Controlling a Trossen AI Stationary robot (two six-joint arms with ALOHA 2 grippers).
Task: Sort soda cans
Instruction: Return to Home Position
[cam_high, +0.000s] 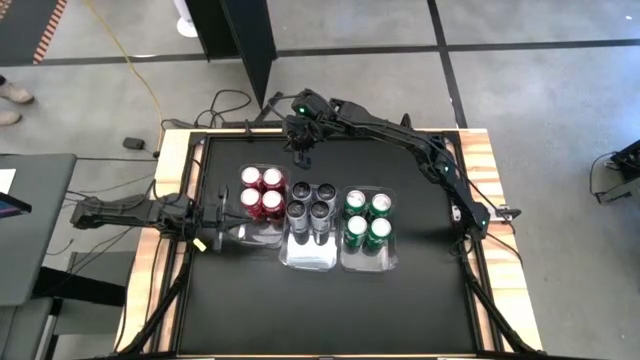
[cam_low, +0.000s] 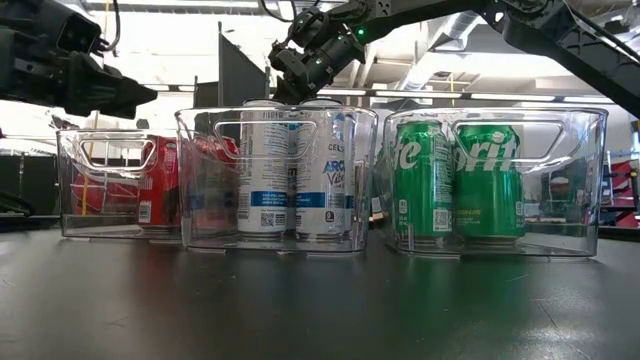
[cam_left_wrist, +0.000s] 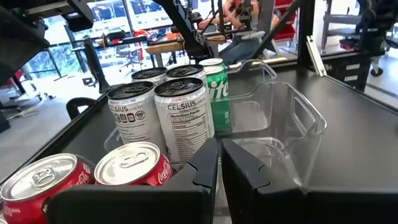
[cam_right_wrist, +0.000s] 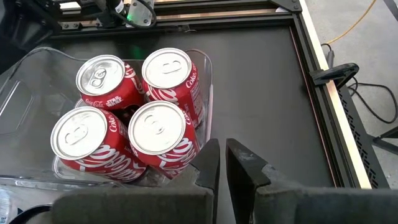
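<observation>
On the black desk (cam_high: 420, 290), you have three clear bins side by side. Four red Coca-Cola cans (cam_high: 261, 190) stand in the left bin (cam_low: 95, 200), four silver-grey Celsius cans (cam_high: 311, 201) in the center bin (cam_low: 215, 180) and four green Sprite cans (cam_high: 366, 217) in the right bin (cam_low: 575, 180), all upright, the Celsius cans with black tops and the others with silvery tops. Your left tool (cam_left_wrist: 219, 146) sits closed and empty at the left bin's edge. Your right tool (cam_right_wrist: 221, 146) hangs closed and empty, raised beyond the bins.

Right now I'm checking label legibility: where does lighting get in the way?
Low view: the bright room backlights the centre bin, yet lettering on the green cans reads; the table shows sheen. High view: even light, tops of red cans gleam.
</observation>
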